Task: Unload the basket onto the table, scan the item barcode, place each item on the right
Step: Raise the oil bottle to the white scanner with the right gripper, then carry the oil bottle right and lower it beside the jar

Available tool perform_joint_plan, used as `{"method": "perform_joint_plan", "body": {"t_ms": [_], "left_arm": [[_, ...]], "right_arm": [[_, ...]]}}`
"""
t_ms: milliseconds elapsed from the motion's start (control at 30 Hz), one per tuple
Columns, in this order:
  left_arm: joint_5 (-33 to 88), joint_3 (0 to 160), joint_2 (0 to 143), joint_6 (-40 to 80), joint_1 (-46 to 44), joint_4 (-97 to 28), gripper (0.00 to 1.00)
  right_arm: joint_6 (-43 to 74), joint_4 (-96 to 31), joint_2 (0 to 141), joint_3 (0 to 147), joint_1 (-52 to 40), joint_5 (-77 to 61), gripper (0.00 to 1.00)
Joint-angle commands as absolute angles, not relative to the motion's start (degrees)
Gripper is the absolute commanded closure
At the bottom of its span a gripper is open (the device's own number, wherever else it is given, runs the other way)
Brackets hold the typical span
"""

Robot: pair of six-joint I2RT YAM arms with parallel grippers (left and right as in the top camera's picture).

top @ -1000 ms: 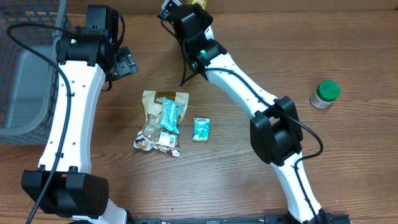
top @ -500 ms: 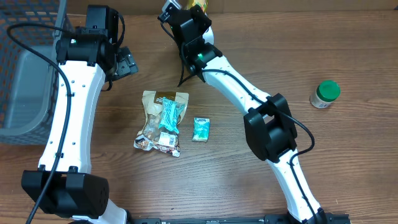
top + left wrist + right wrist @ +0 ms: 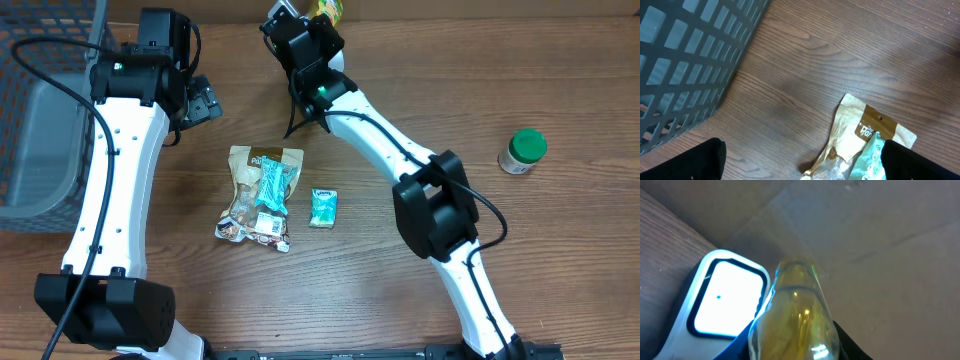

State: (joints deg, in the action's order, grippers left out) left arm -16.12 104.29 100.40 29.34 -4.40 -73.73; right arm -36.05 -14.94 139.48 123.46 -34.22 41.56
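Scanning step: right pincer grips bottle beside scanner, far side; left pincer wide, idle. Next, likely: carry bottle away from scanner.

Soft, even light from above fills the overhead view. The counter grain reads sharp, and the arms cast only short, faint shadows. The left wrist view is crisp at the middle, with the basket at the far left slightly soft. In the right wrist view the bottle sits too near the lens, blurred and streaked with glare, and the scanner window glows blown-out white.
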Motion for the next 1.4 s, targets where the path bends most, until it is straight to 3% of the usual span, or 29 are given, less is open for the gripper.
{"method": "perform_joint_plan", "body": {"t_ms": [0,333,567,833,1033,1367], "left_arm": [[-16.91,105.36,99.63,28.27,-4.51,-73.67,0.0],[-16.91,105.36,99.63,28.27,-4.51,-73.67,0.01],[-16.91,105.36,99.63,28.27,-4.51,-73.67,0.0],[-16.91,105.36,99.63,28.27,-4.51,-73.67,0.01],[-16.91,105.36,99.63,28.27,-4.51,-73.67,0.0],[-16.91,105.36,99.63,28.27,-4.51,-73.67,0.0]], "right_arm": [[-27.77,-19.94,126.19,124.57,-33.76,42.02,0.96],[-6.13,-54.48,111.94,124.57,-23.55,27.44,0.96],[-4.21,-70.48,111.68,123.94,-8.86,9.91,0.96],[-4.19,-72.99,114.93,123.7,4.36,-0.34,0.96],[-4.01,-72.77,120.33,123.7,7.81,-4.86,0.95],[0.38,-75.35,126.8,123.7,7.86,9.28,0.95]]}}
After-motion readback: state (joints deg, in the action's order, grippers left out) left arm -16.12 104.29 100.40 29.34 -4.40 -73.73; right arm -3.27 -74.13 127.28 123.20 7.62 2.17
